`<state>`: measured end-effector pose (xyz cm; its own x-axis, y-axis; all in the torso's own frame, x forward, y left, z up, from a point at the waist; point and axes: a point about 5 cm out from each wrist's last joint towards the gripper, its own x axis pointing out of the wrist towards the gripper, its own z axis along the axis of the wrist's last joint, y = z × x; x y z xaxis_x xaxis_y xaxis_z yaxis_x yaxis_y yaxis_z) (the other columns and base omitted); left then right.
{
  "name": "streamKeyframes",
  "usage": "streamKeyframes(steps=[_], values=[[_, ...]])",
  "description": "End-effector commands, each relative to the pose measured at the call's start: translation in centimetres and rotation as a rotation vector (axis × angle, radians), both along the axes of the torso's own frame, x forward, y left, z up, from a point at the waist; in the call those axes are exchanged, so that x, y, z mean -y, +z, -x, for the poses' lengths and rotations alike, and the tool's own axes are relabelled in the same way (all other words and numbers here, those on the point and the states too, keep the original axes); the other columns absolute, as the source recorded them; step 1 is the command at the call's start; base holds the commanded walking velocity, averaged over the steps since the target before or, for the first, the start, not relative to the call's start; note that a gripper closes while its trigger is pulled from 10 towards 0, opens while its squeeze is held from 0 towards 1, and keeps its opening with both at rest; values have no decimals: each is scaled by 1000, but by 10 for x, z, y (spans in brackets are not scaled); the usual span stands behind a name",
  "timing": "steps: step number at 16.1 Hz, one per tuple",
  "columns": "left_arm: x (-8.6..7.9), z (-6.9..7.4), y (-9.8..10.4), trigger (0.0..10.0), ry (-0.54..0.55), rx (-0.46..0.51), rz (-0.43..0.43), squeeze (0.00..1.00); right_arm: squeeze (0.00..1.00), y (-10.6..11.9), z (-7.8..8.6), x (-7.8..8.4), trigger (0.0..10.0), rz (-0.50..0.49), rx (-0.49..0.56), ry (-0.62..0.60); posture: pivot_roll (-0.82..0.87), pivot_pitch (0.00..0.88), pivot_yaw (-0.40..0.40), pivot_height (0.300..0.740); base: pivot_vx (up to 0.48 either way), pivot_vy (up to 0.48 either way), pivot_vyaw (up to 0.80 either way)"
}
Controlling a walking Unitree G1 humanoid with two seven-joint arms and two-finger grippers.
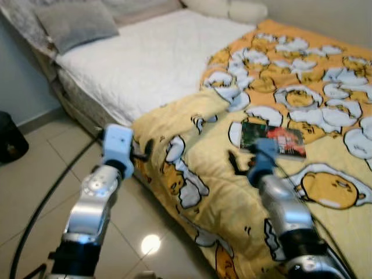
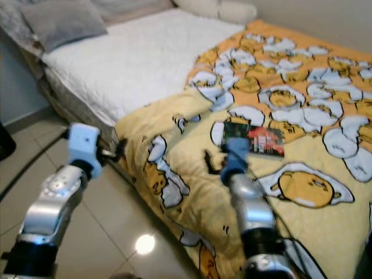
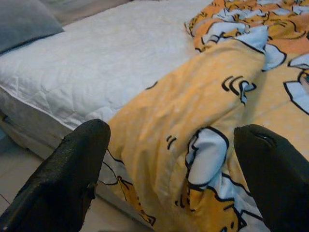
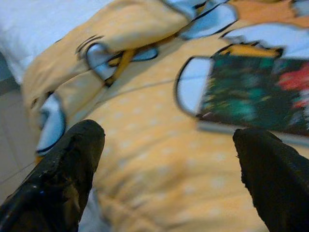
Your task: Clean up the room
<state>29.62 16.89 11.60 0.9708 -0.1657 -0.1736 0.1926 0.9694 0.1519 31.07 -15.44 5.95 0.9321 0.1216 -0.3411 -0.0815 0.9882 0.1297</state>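
A yellow blanket (image 1: 302, 99) printed with egg cartoons lies rumpled over the near half of the bed, and its folded corner (image 3: 193, 96) hangs over the bed's side. A dark book (image 1: 273, 141) with a green and red cover lies flat on the blanket. My left gripper (image 1: 142, 152) is open beside the bed's edge, its fingers (image 3: 72, 169) pointing at the hanging corner and a little short of it. Above the blanket my right gripper (image 1: 238, 163) is open too, just short of the book (image 4: 256, 99).
The bare white mattress (image 1: 145, 58) takes up the far half of the bed, with a grey pillow (image 1: 75, 23) and white pillows (image 1: 232, 9) at its head. A black object (image 1: 9, 139) stands on the tiled floor at the left. A black cable (image 1: 46, 197) runs along my left arm.
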Motion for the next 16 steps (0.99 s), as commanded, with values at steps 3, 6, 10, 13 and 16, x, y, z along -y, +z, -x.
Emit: streamKeyframes(steps=[3,6,10,13,16], values=[[-6,2,1,10000,9,3,-15,710,0,3,-2,-9,10000,-1,16,19,65,0,0,740,304,0,0],[-2,4,0,10000,-1,4,-9,710,0,5,-1,-7,10000,-2,31,27,64,0,-3,740,300,0,0],[-3,20,-7,10000,1,0,22,706,0,11,6,5,10000,-6,56,20,56,0,-16,740,295,0,-600],[-1,28,-17,10000,-6,-31,15,706,0,1,13,16,10000,27,25,-15,49,0,-19,740,287,0,0],[4,29,-17,10000,-28,-27,6,690,0,-1,12,16,10000,7,-4,10,51,0,-29,740,85,0,0]])
